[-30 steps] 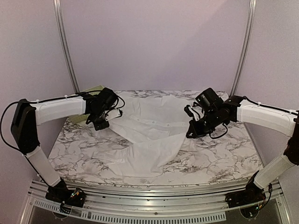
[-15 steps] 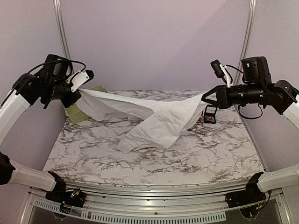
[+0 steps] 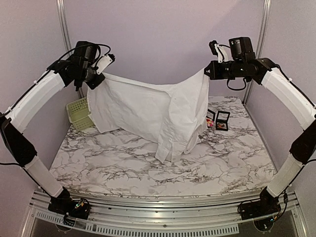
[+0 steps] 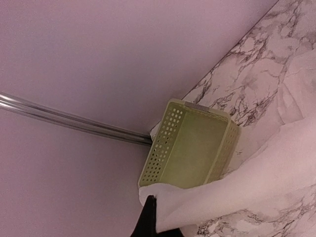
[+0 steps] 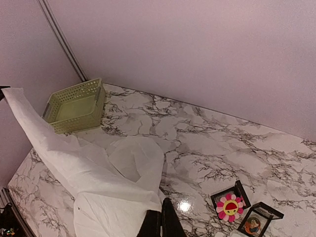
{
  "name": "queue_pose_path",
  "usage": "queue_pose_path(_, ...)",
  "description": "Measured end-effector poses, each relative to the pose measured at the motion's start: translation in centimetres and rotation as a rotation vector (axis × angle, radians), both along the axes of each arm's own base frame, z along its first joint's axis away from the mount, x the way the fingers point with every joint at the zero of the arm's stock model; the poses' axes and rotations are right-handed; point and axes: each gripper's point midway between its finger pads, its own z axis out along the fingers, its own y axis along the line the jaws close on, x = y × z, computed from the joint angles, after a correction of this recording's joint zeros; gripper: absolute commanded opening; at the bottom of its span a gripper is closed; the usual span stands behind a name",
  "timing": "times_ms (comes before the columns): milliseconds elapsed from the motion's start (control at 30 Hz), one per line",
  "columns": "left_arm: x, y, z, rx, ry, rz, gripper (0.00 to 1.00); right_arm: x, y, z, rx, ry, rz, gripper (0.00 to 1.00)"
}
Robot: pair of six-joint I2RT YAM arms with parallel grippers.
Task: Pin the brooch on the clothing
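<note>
The white shirt hangs stretched between my two grippers, high above the marble table, its lower part draping down toward the tabletop. My left gripper is shut on the shirt's left edge. My right gripper is shut on its right edge. A pink-and-yellow flower brooch lies in a small open black box on the table at the back right; a second open box with another brooch stands beside it. Both boxes show in the top view.
A pale green perforated basket stands at the table's back left; it also shows in the left wrist view and the right wrist view. Metal frame posts rise at the back corners.
Both arms have risen and lifted the shirt from lying on the table to hanging spread between them. The two brooch boxes, covered before, now show at the back right.
</note>
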Motion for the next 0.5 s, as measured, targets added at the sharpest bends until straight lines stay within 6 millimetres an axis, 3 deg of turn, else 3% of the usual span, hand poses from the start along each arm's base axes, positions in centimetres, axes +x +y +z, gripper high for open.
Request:
queue_pose_path(100, 0.1, 0.4, 1.1, -0.015, -0.031, 0.01, 0.0, 0.1, -0.5, 1.6, 0.0, -0.043, 0.004, 0.0)
queue_pose_path(167, -0.6, 0.7, 1.3, -0.023, -0.038, 0.004, 0.0, -1.0, -0.7, 2.4, 0.007, -0.069, 0.027, 0.0)
queue_pose_path(233, -2.0, 1.1, 0.9, -0.024, -0.036, -0.011, 0.0, -3.0, -1.1, 1.6, 0.008, -0.056, 0.06, 0.0)
queue_pose_path(367, -5.6, 1.8, -1.8, -0.022, 0.031, -0.068, 0.0, -8.5, -1.2, -2.9, 0.017, 0.04, 0.192, 0.0)
queue_pose_path(433, -7.3, 1.9, -4.0, -0.026, 0.087, -0.101, 0.0, -11.3, -0.7, -5.9, 0.033, 0.118, 0.276, 0.0)
queue_pose_path(500, -9.2, 1.9, -7.5, -0.02, 0.174, -0.137, 0.0, -13.9, 0.0, -9.5, 0.044, 0.217, 0.349, 0.0)
